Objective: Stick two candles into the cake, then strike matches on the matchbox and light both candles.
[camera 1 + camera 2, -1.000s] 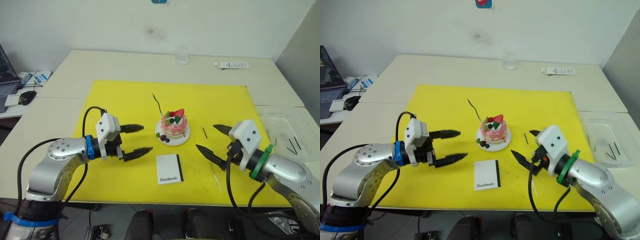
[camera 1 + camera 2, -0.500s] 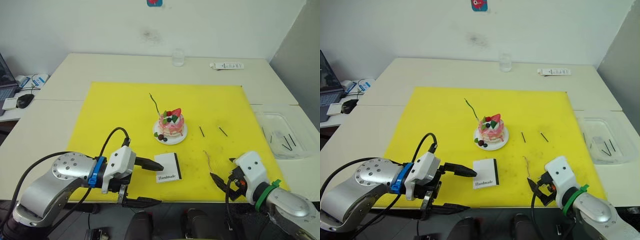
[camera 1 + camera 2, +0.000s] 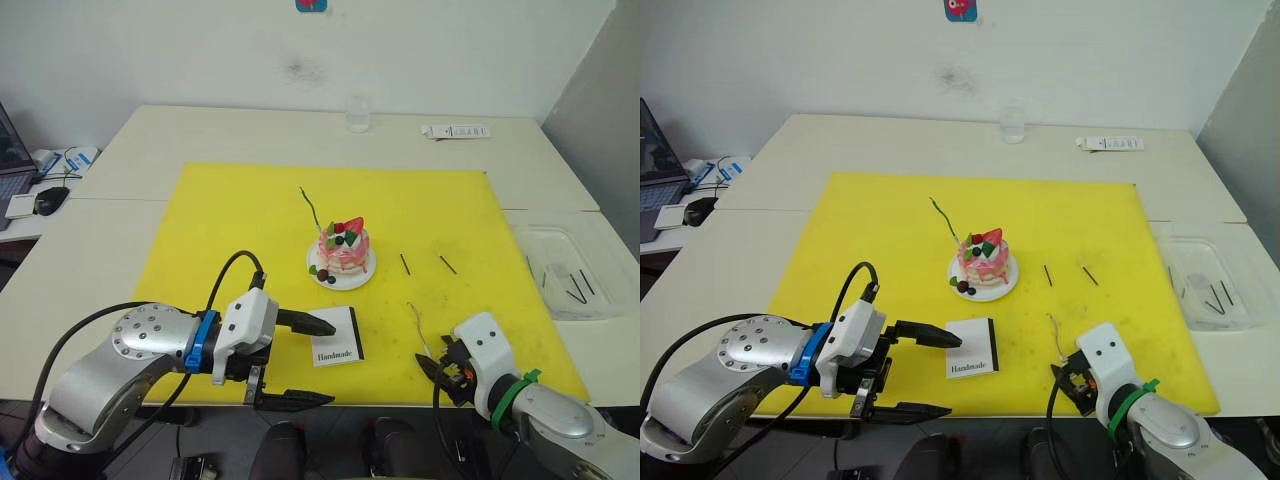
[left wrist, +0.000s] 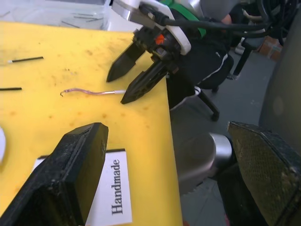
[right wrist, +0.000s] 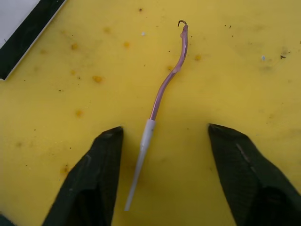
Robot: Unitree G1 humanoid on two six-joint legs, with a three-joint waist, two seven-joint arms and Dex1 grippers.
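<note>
One greenish candle [image 3: 312,208] stands stuck in the cake [image 3: 342,251] on the yellow mat [image 3: 230,220] of the desk [image 3: 180,130], while the brownish-pink candle [image 5: 165,84] lies flat near the mat's front edge. Straddling its white stick end is the right tool [image 5: 167,179], fingers partly closed and still empty. Beside the matchbox [image 3: 336,335], the left tool [image 3: 310,360] is wide, empty, with two matches [image 3: 424,264] lying right of the cake.

Table [image 3: 130,150] w/ yellow mat [image 3: 250,215], glass [image 3: 357,113], clear tray [image 3: 560,260].
</note>
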